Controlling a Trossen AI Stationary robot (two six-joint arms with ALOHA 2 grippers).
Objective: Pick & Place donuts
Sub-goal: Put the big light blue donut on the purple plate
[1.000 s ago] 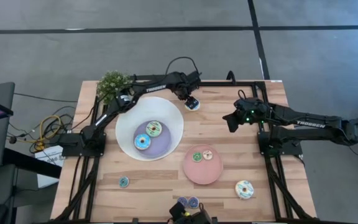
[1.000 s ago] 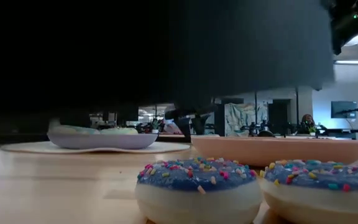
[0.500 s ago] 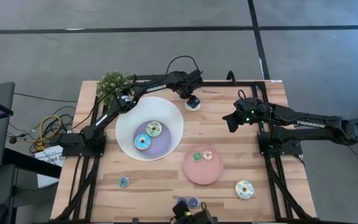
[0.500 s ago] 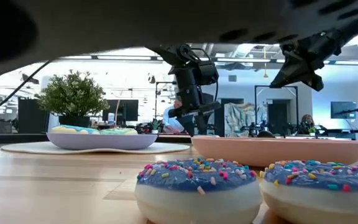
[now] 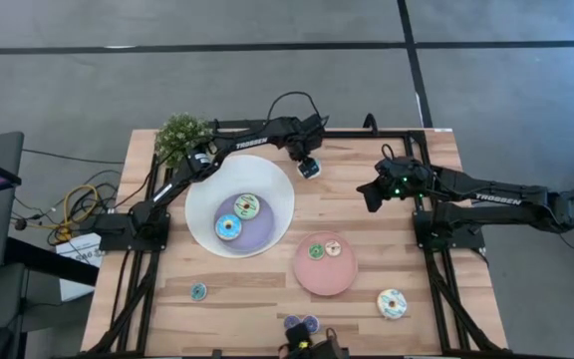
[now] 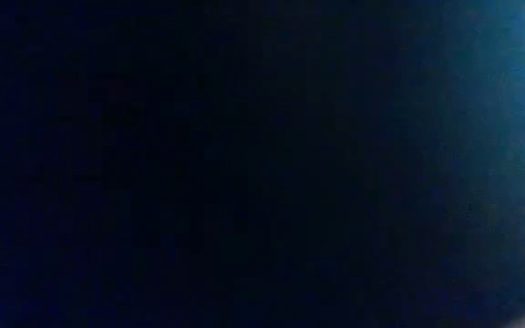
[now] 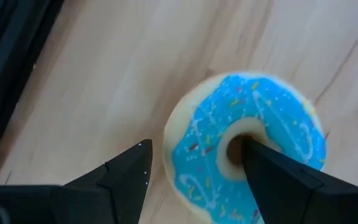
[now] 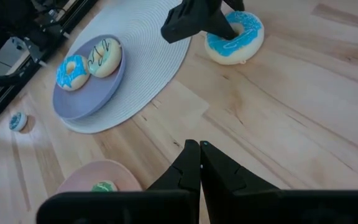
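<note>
My left gripper (image 7: 196, 146) is open over a blue-iced donut (image 7: 247, 146) near the table's far edge (image 5: 309, 168), one finger in the ring's hole and the other outside its rim. That donut lies flat on the wood. My right gripper (image 8: 199, 146) is shut and hovers to the donut's right (image 5: 369, 196), touching nothing. Two donuts (image 5: 246, 206) lie on the purple plate (image 5: 207, 189). Two small ones (image 5: 316, 251) sit on the pink plate (image 5: 324, 284). The low view is dark and shows nothing. My left gripper comes from above, pointing down. One fingertip (image 7: 272, 171) stands inside the blue donut's hole (image 7: 234, 149), seemingly against its inner wall. The other finger (image 7: 129, 171) stands outside the rim with a small gap. The donut lies flat on the table.
A white-iced donut (image 5: 392, 303) lies near the near right corner and a small one (image 5: 198, 291) near the near left. Two dark-iced donuts (image 5: 301, 323) sit at the near edge. A potted plant (image 5: 179, 135) stands at the far left corner.
The low view showed the table half a second ago and is now dark again. My right arm and the donuts stay where they were; my left gripper has shifted and turned a little.
</note>
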